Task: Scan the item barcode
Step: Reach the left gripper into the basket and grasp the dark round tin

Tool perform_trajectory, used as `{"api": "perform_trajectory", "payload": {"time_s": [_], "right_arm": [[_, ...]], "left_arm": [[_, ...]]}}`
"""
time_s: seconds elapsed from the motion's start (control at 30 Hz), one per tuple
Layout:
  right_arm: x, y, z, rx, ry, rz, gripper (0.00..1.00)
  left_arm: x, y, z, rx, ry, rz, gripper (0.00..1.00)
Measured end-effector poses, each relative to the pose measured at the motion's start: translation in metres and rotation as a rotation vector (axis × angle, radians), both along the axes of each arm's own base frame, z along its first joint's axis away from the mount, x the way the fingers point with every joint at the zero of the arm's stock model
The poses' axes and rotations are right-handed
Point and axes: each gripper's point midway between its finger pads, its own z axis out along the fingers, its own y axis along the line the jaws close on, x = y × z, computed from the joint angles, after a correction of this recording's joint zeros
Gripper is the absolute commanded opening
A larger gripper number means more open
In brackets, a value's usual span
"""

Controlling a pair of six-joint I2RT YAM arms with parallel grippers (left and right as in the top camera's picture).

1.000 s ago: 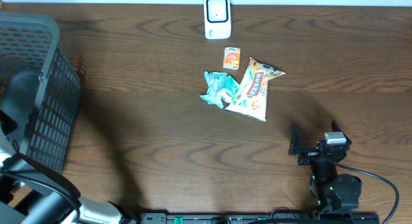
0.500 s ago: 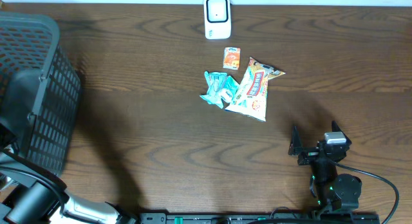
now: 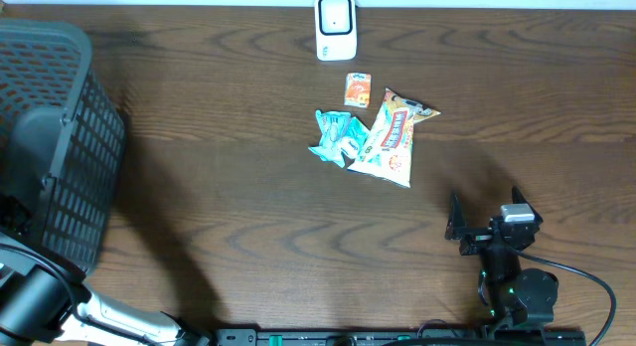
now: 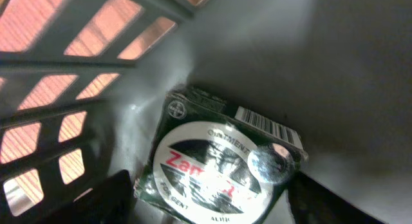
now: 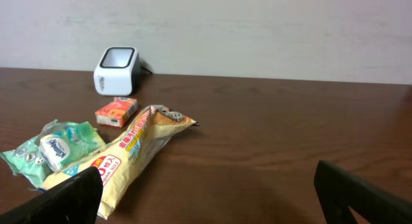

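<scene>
A basket [image 3: 60,137] stands at the left edge of the table [image 3: 219,137], with a carton [image 4: 219,166] lying in it. The scanner [image 3: 336,28] sits at the far edge. Before it lies a box [image 3: 358,88], then a pouch [image 3: 336,135] touching a bag [image 3: 393,137] on its right.

Dark wooden table [image 3: 219,147], pale wall [image 5: 257,31] behind

Black right arm [image 3: 507,261], trailing black cable [image 3: 594,284]

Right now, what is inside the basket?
A dark green box with a barcode lies on the basket floor by the mesh wall. Much of the rest of the floor is in view, and bare.
</scene>
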Motion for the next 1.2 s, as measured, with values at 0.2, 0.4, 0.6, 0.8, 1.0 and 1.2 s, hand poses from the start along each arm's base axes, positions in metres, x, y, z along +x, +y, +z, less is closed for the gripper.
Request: {"api": "perform_trajectory", "payload": {"time_s": [0.2, 0.4, 0.6, 0.8, 1.0, 1.2], "right_arm": [[0.0, 0.0, 0.0, 0.0, 0.0, 0.0, 0.99], [0.0, 0.0, 0.0, 0.0, 0.0, 0.0, 0.99], [0.0, 0.0, 0.0, 0.0, 0.0, 0.0, 0.99], [0.0, 0.0, 0.0, 0.0, 0.0, 0.0, 0.99], [0.0, 0.0, 0.0, 0.0, 0.0, 0.0, 0.99], [0.0, 0.0, 0.0, 0.0, 0.0, 0.0, 0.99]], "left_arm": [[-0.002, 0.003, -0.001, -0.011, -0.029, 0.004, 0.83], [0.004, 0.0, -0.003, -0.09, -0.152, -0.028, 0.83], [0.007, -0.003, -0.003, -0.117, -0.194, -0.044, 0.82], [0.008, -0.008, -0.018, -0.164, -0.188, -0.044, 0.82], [0.01, -0.012, -0.024, -0.19, -0.194, -0.049, 0.8], [0.012, -0.014, -0.024, -0.2, -0.208, -0.052, 0.74]]}}
